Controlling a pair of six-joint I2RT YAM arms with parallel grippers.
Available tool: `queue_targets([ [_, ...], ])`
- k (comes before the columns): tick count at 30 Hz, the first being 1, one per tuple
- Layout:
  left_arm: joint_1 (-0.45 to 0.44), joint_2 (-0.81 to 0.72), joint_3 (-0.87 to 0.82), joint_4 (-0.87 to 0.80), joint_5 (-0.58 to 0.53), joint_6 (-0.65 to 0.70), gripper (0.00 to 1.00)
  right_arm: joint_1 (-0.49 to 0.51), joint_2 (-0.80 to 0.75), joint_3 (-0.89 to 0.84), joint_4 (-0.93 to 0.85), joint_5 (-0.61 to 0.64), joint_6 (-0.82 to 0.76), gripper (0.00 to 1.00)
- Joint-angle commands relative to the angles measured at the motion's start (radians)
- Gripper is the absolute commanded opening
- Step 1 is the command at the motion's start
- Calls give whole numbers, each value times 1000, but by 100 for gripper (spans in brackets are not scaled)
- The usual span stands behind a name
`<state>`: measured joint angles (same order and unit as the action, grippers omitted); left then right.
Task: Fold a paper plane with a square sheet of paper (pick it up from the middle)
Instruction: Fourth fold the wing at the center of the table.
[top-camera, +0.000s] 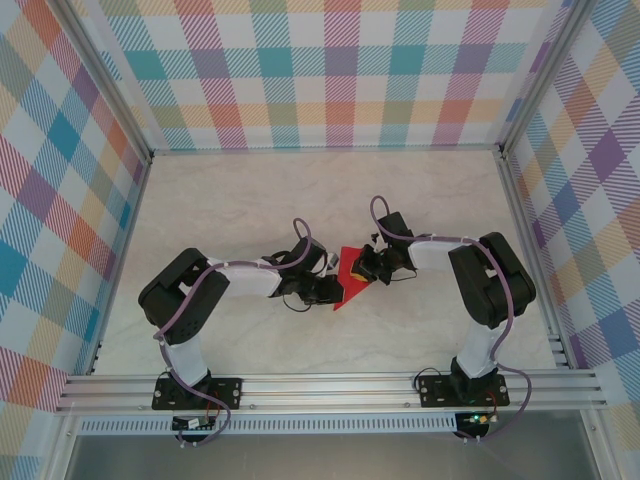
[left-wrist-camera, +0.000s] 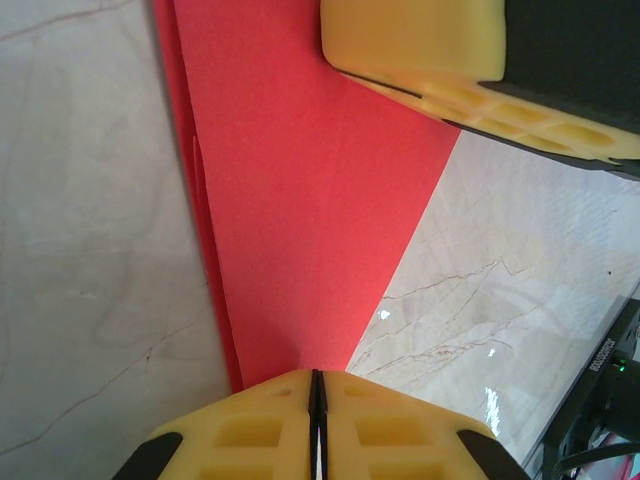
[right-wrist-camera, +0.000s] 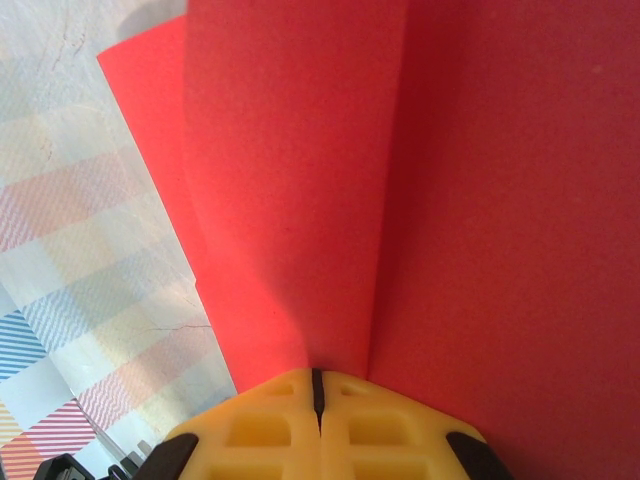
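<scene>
Bench (top-camera: 250, 200): marble-look top; both arms meet mid-bench, a little toward the near edge.

Red paper sheet (top-camera: 352, 282): there between the two grippers, creased into a tapering, layered shape. I can't tell if it is lifted clear of the bench.

Left gripper (left-wrist-camera: 317, 385): slightly open at the sheet's narrow end.

Right gripper (right-wrist-camera: 317, 385): clenched on a standing crease.

I judge we're mid-fold, forming a wing. Next, one gripper anchors while the other lays the flap flat. No tugging, since thin paper could tear.
</scene>
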<state>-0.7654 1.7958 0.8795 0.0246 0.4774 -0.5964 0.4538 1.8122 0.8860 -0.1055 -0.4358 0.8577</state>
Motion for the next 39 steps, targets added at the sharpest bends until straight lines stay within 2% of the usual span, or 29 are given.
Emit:
queue_targets([
  [1, -14, 11, -12, -84, 7, 18, 11, 6, 101, -41, -105, 174, 20, 3],
  [20, -25, 20, -47, -149, -54, 28, 7, 7, 105, -41, -108, 177, 22, 3],
  [30, -25, -106, -74, -75, 11, -7, 8, 7, 103, -47, -107, 178, 23, 3],
  [39, -27, -73, -79, -77, -11, -9, 9, 6, 105, -48, -104, 177, 23, 3],
])
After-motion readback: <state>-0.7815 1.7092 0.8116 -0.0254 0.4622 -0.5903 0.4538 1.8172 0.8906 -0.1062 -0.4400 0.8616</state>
